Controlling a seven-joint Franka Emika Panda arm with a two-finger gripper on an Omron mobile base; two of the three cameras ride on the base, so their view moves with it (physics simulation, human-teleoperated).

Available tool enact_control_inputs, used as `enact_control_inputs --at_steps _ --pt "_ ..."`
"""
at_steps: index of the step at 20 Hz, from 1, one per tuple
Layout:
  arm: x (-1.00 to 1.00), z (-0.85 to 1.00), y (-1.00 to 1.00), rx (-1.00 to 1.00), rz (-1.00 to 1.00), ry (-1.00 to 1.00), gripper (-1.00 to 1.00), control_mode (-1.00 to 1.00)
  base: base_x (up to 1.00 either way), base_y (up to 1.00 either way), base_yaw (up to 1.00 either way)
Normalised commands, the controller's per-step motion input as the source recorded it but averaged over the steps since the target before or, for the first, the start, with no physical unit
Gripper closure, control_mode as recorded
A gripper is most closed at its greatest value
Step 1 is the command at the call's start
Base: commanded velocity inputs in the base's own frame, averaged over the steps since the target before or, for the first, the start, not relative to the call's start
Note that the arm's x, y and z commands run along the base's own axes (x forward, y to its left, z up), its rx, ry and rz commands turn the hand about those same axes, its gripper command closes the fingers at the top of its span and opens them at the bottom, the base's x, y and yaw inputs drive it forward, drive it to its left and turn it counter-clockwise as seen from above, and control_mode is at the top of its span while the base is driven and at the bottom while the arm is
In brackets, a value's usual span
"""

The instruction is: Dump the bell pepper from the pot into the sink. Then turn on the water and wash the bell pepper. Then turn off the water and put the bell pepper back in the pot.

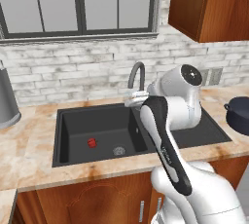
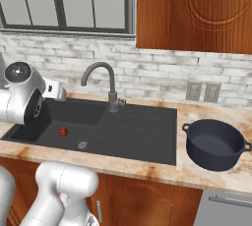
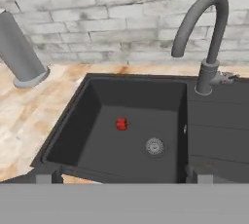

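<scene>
The tiny bright red lumpy bell pepper (image 3: pixel 121 124), left of centre, looks light, firm and perhaps slippery; grasp across its middle. The fingers (image 3: pixel 124 173) stand wide, holding nothing.

My left base view looks forward and down from behind my arm at the sink (image 1: pixel 68 135) and the window wall. My right base view covers the same sink (image 2: pixel 147 136) from the other side and takes in the pot (image 2: pixel 215 144) at the counter's right end. My hand view sits nearer, facing the basin (image 3: pixel 97 116) and faucet (image 3: pixel 206 38). All three share the basin.
</scene>
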Motion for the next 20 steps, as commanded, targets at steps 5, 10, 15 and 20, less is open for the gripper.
enact_control_inputs --at_steps 5,10,15,20 --pt "0.10 0.00 0.57 0.00 -0.17 0.27 -1.00 -1.00 0.00 0.00 0.00" --pt "0.27 -0.16 0.36 0.00 -0.16 0.25 -1.00 -1.00 0.00 0.00 0.00" --pt "0.43 -0.36 0.17 -0.01 -0.13 0.19 -1.00 -1.00 0.00 0.00 0.00" --pt "0.46 -0.55 0.12 -0.07 -0.08 0.12 -1.00 -1.00 0.00 0.00 0.00"
